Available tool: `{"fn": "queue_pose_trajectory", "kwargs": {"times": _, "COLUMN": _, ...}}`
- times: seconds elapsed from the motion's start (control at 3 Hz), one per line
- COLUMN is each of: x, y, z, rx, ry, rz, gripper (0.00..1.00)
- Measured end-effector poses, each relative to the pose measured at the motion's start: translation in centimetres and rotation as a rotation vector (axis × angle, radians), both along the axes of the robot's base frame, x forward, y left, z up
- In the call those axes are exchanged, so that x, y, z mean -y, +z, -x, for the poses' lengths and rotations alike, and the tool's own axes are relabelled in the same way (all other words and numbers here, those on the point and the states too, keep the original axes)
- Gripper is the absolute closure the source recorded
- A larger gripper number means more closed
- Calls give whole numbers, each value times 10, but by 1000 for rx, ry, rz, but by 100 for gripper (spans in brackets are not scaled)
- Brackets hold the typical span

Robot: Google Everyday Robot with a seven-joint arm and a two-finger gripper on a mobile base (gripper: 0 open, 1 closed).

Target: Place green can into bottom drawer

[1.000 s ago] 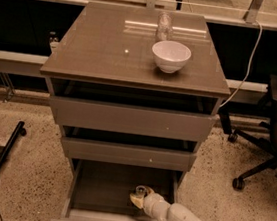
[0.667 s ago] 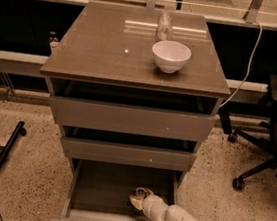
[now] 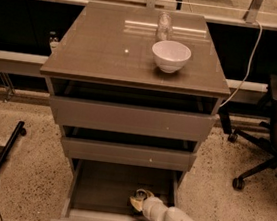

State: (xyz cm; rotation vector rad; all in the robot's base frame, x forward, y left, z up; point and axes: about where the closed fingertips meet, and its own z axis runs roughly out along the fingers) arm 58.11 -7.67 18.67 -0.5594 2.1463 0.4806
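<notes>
1. Hardly anything has moved: the pincer point(image 3: 143, 202) stays low inside the bottom drawer point(image 3: 101, 188), toward its right front.
2. At its tip sits the green can point(image 3: 138, 196), within that drawer.
3. Clenched or released: cannot tell.

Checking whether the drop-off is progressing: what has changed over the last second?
Hardly anything that can be made out; whether the grip is clenched or released cannot be told. The end effector stays low inside the open bottom drawer, at the green can near its right side. The white bowl and glass jar on the cabinet top have not moved.
</notes>
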Motion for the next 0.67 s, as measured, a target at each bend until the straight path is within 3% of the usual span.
{"fn": "queue_pose_trajectory", "kwargs": {"times": 0.33, "x": -1, "y": 0, "z": 0, "rx": -1, "ry": 1, "rz": -1, "gripper": 4}}
{"fn": "queue_pose_trajectory", "kwargs": {"times": 0.67, "x": -2, "y": 0, "z": 0, "rx": -1, "ry": 2, "rz": -1, "gripper": 0}}
